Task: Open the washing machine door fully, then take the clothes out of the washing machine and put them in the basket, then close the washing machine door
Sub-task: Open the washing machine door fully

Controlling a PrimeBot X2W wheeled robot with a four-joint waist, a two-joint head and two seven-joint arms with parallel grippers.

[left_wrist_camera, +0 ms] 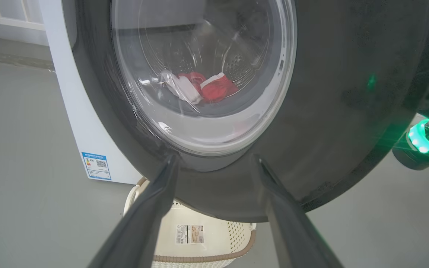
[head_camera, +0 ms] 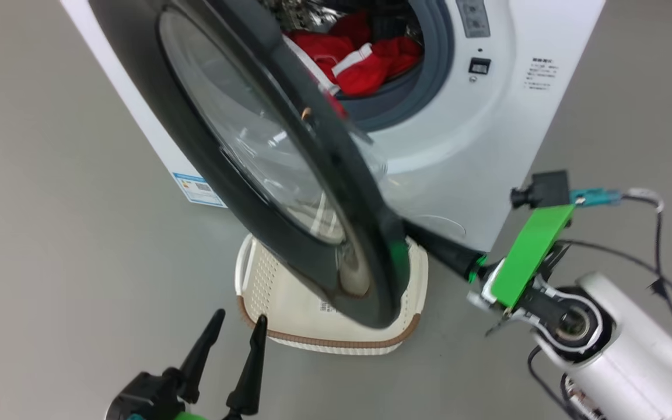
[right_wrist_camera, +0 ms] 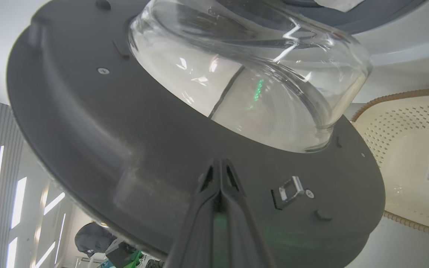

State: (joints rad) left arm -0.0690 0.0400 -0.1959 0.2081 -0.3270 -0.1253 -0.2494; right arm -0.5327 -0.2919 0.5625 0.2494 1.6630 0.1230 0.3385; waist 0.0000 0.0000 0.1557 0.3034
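1. Door: the washing machine door (head_camera: 242,134) stands partly swung out from the washing machine (head_camera: 476,146). Its black rim and bulging glass cross the head view from 11 to 5 o'clock. It is not yet fully open, so the opening step is judged to be in hand.
2. The clothes (head_camera: 365,58), red with white trim, lie heaped in the drum mouth at 1 o'clock, against the grey gasket.
3. The basket (head_camera: 336,343) sits on the floor at 6 o'clock, partly beneath the door's lower rim. Only its paper label shows inside.
4. The right pincer (right_wrist_camera: 220,165) has its fingers pressed together and grips nothing. Its tips lie against the door's inner face, with the metal latch hook (right_wrist_camera: 291,190) at their 4 o'clock.
5. The left pincer (head_camera: 240,315) has its fingers spread wide and empty, at 7 o'clock in the head view, facing the door's outer face. Whether it touches the rim cannot be told.
6. Hazards, as judged:
   - The closed tips may skid on the smooth inner face, letting the door fall back.
   - A wider swing may carry the door into the left pincer standing in its path.
   - The low rim may nudge the basket.
7. The floor is smooth, matt grey and unmarked. A blue sticker (head_camera: 199,189) marks the machine's lower side corner. The left wrist view shows a pale wall with a white frame at 10 o'clock.
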